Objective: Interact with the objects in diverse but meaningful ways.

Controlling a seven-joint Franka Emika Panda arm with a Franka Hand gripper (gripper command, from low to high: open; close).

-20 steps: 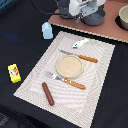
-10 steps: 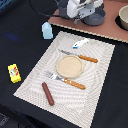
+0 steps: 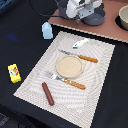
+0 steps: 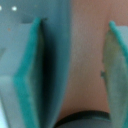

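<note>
My gripper point(image 4: 75, 75) is partly open and closing, with the pan's side wall between the pads point(image 4: 30, 85), parked at the far side over the frying pan point(image 3: 92, 17) on the brown board. The pan looks stiff and the heaviest thing here; I would take it by the handle, though I cannot make the handle out from here. The sausage point(image 3: 48, 93) lies on the near left of the placemat point(image 3: 100, 75); it is probably light and smooth, so I'd pinch it across its middle. The fish point(image 3: 80, 43) sits on the mat's far side, thin and flat, awkward to lift. The carton point(image 3: 47, 31) stands off the mat's far left corner, the packet point(image 3: 14, 73) well left; both likely light and crushable.
</note>
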